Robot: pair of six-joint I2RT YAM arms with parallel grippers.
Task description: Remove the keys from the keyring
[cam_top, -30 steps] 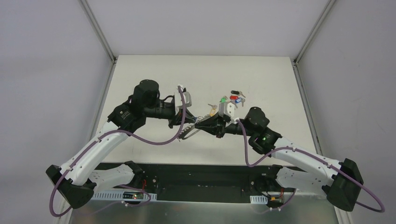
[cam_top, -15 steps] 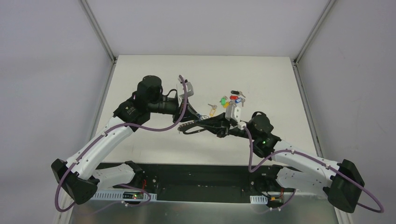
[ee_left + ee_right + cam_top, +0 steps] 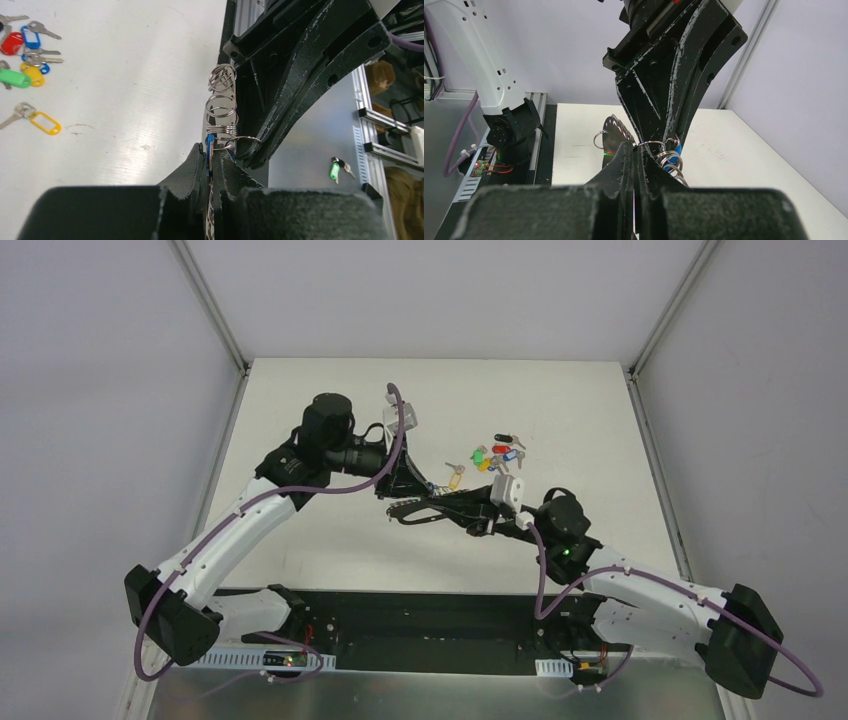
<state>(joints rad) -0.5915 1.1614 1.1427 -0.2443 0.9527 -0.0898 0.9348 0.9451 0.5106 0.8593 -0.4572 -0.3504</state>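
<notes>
The keyring [image 3: 406, 514], a dark elongated loop, hangs above the table between both grippers. In the right wrist view it is seen edge-on [image 3: 615, 131], with several small split rings [image 3: 670, 159] along one side. My right gripper [image 3: 636, 149] is shut on its edge and shows in the top view [image 3: 434, 508] too. My left gripper [image 3: 214, 150] is shut on a blue-headed key [image 3: 208, 148] that hangs from the rings [image 3: 221, 106]; it is just left of the right gripper in the top view [image 3: 400, 497]. Loose keys with coloured tags [image 3: 498, 452] lie behind the grippers.
A yellow-tagged key [image 3: 455, 477] lies on the white table [image 3: 560, 400] close behind the grippers, also in the left wrist view [image 3: 44, 122]. A green-tagged key [image 3: 335, 169] lies on the metal base near the arm mounts. Metal frame posts stand at the far corners.
Both grippers have kept their grip. The left arm has swung farther back and right. The right wrist has drawn back toward its base, and the keyring now lies flatter.
</notes>
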